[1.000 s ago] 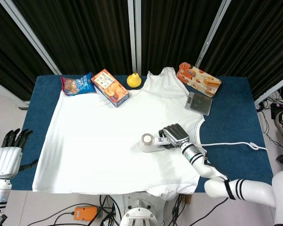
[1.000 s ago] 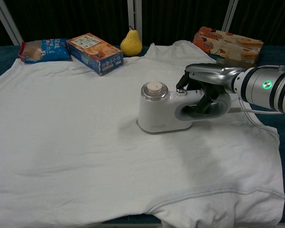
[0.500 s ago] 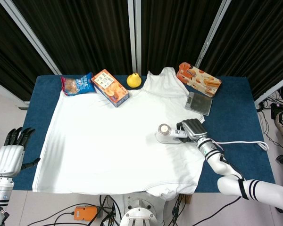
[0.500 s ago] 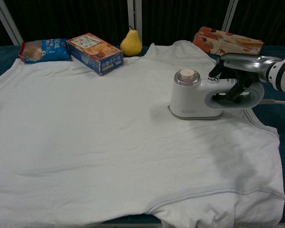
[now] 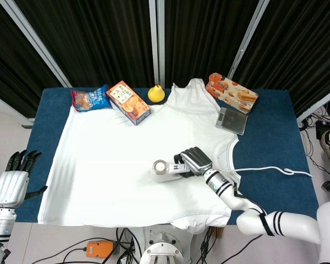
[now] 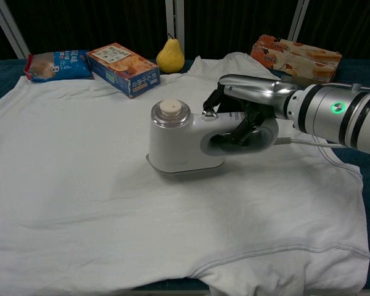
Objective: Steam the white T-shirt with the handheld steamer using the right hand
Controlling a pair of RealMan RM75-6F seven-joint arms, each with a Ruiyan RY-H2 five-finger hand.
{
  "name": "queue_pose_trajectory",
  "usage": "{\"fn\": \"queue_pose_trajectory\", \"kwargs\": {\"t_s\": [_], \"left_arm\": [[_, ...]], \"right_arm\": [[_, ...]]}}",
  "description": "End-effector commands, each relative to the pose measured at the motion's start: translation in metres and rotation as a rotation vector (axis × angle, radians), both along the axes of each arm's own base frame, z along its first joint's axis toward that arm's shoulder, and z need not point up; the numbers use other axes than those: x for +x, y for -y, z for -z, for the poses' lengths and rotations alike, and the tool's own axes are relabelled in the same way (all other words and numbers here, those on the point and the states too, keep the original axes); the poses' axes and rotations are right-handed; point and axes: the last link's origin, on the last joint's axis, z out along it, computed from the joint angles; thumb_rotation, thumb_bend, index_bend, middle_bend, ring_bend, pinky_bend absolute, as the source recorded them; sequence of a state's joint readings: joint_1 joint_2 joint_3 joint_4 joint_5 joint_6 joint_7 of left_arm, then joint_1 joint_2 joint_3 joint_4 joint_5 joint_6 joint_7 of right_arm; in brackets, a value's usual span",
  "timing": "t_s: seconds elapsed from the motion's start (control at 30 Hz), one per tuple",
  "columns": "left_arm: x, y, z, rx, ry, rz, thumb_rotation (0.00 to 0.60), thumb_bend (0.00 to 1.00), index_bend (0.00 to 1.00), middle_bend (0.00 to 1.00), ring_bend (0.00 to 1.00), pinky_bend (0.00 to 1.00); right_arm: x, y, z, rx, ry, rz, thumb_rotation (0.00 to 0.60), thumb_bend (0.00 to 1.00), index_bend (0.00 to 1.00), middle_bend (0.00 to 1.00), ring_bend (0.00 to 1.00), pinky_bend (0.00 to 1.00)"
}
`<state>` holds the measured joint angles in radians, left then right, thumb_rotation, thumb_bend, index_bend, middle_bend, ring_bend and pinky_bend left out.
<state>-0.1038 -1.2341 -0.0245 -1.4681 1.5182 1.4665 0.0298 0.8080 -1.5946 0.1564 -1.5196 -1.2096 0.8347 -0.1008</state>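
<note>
While the right hand wraps its fingers around the handheld steamer, its cord could drag and wrinkle the white T-shirt; left hand idle, fingers spread.

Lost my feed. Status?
Right robot hand grips steamer, just above shirt. Left robot hand open, off table. Path clear.

I see the blue table almost covered by the white T-shirt. Along its far edge lie a snack bag, an orange box, a pear, a biscuit pack and a grey scale.
</note>
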Motion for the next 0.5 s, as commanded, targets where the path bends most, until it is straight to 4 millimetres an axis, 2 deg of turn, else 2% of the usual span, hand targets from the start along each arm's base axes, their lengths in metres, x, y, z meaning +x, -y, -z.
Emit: {"fn": "queue_pose_trajectory", "kwargs": {"t_s": [0.03,0.2,0.5], "left_arm": [[0.007,-0.003,0.005,-0.035,-0.006,0.035,0.600,0.06,0.12,0.12,0.02,0.00],[0.022,-0.008,0.018,-0.113,0.010,0.093,0.600,0.07,0.12,0.12,0.02,0.00],[0.059,-0.013,0.053,-0.331,0.030,0.216,0.600,0.10,0.16,0.14,0.03,0.00]], "right_arm": [[0.004,0.001,0.013,-0.003,-0.030,-0.015,0.600,0.68,0.98,0.90,0.85,1.00],[-0.006,0.007,0.014,-0.041,-0.074,-0.004,0.600,0.68,0.98,0.90,0.85,1.00],[-0.037,0.024,-0.008,-0.124,-0.121,0.078,0.600,0.68,0.98,0.90,0.85,1.00]]}}
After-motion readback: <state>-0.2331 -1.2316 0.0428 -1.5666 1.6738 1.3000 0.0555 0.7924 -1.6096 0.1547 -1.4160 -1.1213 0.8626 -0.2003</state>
